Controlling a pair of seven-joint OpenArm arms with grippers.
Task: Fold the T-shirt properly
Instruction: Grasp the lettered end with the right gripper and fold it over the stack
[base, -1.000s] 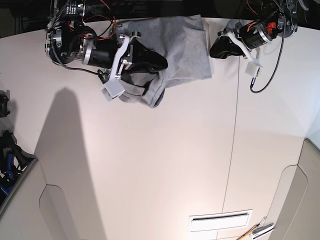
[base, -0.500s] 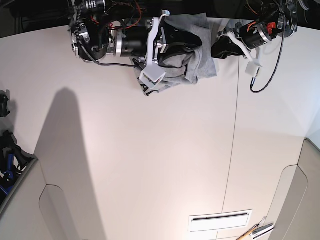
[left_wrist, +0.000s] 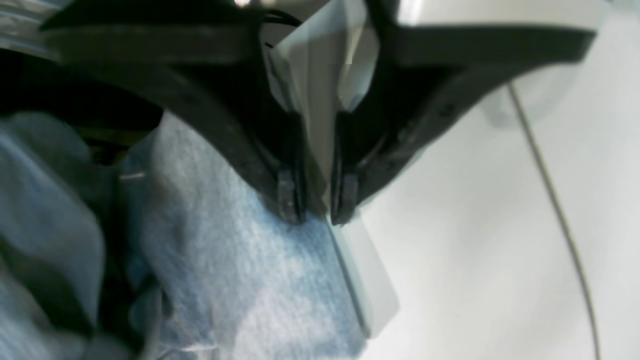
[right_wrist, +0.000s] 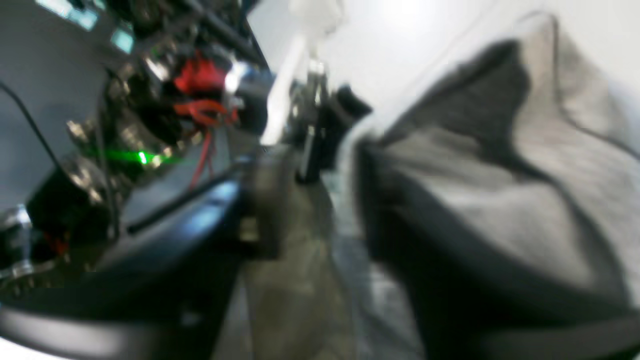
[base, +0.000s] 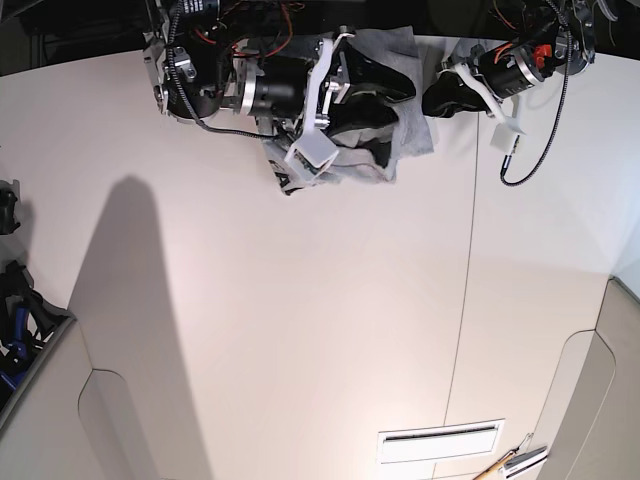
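We see the light heather-grey cotton T-shirt (base: 405, 135) bunched at the table's (base: 320, 330) far edge, mid-fold. The left gripper (left_wrist: 320, 212) pinches its edge, jaws nearly closed; the right gripper is partly open, though whether it is moving we cannot tell. Next, flatten the fold.

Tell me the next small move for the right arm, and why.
Probably lift the right gripper up and back, clear of the T-shirt. In the base view its jaws look apart over the bunched cloth, so the fold seems laid down; the wrist view is too blurred to confirm a clean release. The left gripper pinches the shirt's edge above the table, so it can steady the cloth.
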